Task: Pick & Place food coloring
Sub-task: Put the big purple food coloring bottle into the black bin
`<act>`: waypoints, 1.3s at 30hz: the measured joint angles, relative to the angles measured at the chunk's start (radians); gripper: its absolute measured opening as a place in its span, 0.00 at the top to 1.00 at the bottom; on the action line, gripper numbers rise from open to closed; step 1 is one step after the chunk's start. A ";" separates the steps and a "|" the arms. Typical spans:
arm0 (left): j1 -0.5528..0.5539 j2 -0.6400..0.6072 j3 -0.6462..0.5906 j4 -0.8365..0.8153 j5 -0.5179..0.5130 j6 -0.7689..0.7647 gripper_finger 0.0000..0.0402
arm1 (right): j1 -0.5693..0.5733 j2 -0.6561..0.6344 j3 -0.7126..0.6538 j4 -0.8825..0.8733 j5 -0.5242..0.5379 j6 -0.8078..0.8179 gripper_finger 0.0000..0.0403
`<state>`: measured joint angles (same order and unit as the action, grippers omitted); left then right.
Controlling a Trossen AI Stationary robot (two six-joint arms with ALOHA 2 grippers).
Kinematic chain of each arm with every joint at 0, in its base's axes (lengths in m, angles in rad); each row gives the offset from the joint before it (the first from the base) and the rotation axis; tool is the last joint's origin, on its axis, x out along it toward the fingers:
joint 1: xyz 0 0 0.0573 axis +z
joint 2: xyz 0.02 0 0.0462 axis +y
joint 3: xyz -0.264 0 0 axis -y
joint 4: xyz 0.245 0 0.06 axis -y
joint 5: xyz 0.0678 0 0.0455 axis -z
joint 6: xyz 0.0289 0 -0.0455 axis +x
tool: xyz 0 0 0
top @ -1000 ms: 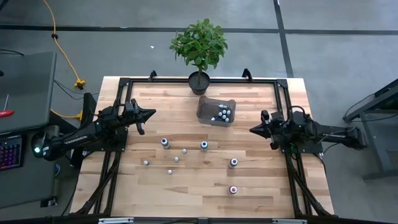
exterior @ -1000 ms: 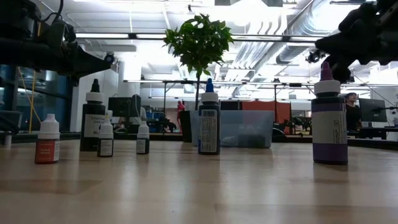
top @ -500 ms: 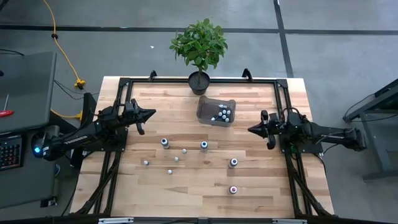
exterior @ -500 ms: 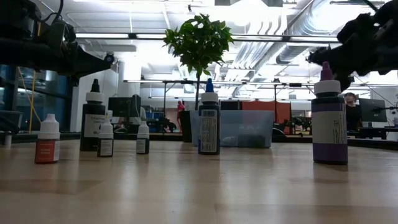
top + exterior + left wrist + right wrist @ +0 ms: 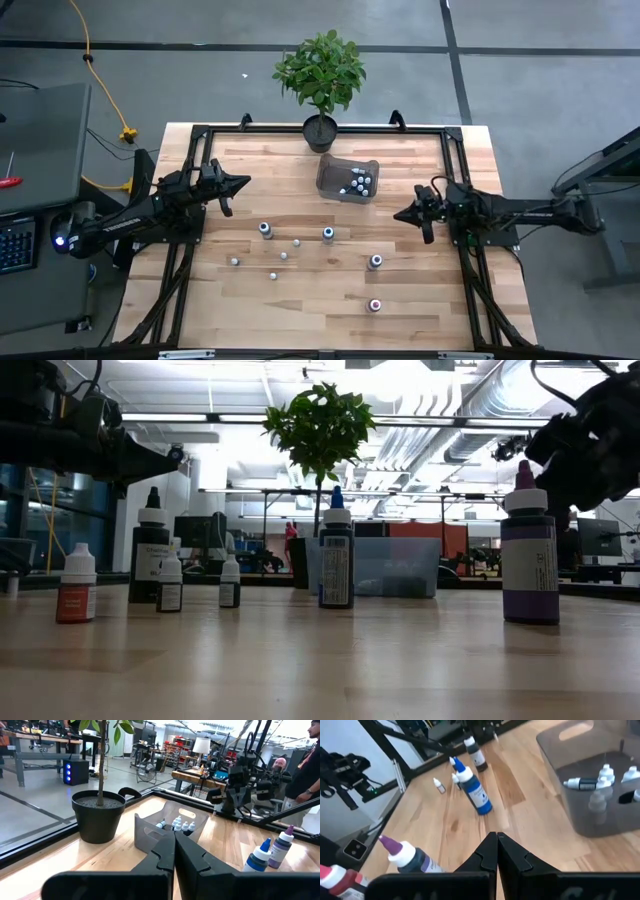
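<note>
On the wooden counter (image 5: 420, 290) we see the food coloring in two groups: several small bottles lie inside the clear bin (image 5: 347, 178) near the potted plant (image 5: 320, 75), and eight more stand scattered across the counter's middle. Among these are a blue-capped bottle (image 5: 328, 234), a purple-capped bottle (image 5: 375, 262) and a red-capped bottle (image 5: 375, 305) nearest the front edge. Our left gripper (image 5: 243, 182) hovers above the counter's left side, well apart from every bottle, its fingers pressed together on nothing. Our right gripper (image 5: 399, 214) hangs over the right side, between the bin and the purple-capped bottle but touching neither, its fingers likewise pressed together and empty.
</note>
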<state>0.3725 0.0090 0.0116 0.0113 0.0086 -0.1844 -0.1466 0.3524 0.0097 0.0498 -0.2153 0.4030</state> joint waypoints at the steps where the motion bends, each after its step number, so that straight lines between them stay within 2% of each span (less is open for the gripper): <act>1: 0.000 0.000 0.000 0.000 0.000 0.000 1.00 | 0.003 0.005 0.000 0.000 0.000 0.000 1.00; 39: 0.000 0.000 0.000 0.000 0.000 0.000 1.00 | 0.006 0.014 0.001 -0.006 -0.017 -0.002 1.00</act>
<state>0.3727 0.0090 0.0116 0.0113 0.0084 -0.1846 -0.1410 0.3664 0.0102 0.0436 -0.2322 0.4013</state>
